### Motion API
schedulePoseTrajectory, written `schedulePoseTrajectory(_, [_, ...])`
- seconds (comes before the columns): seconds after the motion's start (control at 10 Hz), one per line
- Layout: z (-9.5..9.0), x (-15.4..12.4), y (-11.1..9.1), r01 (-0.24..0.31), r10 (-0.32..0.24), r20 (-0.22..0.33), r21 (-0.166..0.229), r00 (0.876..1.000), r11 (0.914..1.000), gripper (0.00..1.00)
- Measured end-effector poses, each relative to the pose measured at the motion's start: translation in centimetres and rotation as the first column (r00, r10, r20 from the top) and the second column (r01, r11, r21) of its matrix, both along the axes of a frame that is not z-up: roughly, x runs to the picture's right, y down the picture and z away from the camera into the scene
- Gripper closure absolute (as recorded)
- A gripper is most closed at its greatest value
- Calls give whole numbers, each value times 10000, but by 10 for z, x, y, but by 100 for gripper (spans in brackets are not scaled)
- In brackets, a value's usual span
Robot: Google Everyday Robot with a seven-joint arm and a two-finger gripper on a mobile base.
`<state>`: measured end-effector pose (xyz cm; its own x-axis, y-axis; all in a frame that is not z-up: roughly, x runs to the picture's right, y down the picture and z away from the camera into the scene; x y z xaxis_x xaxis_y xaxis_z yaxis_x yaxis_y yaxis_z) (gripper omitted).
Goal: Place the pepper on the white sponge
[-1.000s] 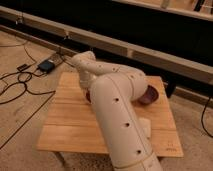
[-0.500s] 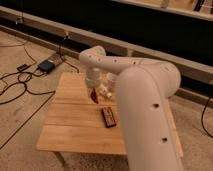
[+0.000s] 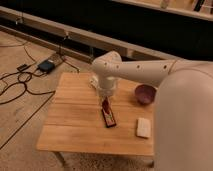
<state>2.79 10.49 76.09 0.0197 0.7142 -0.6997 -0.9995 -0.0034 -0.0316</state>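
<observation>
My gripper [image 3: 106, 99] hangs from the white arm over the middle of the wooden table [image 3: 75, 125], pointing down. It is shut on the pepper [image 3: 105, 105], a small dark red tapered thing that hangs from the fingertips. The pepper's tip is just above the far end of a flat black bar with red trim [image 3: 109, 118] lying on the table. The white sponge [image 3: 143, 127], a flat off-white pad, lies near the table's front right, well to the right of the gripper and nearer the front edge.
A round maroon bowl [image 3: 145, 93] stands at the back right of the table. A white object [image 3: 94, 80] is partly hidden behind the arm at the back. Cables and a dark box [image 3: 46, 65] lie on the floor to the left.
The arm has swung aside, so the sponge and bowl now show. The gripper has moved right with the pepper, to above the black bar.
</observation>
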Motion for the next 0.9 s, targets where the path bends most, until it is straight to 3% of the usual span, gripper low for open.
schedulePoseTrajectory(0.4, [-22, 46, 39, -797, 783, -996, -105, 9919, 9968, 85])
schedulePoseTrajectory(0.9, [-8, 92, 67, -1325, 1191, -2061, -523, 9713, 9898, 85])
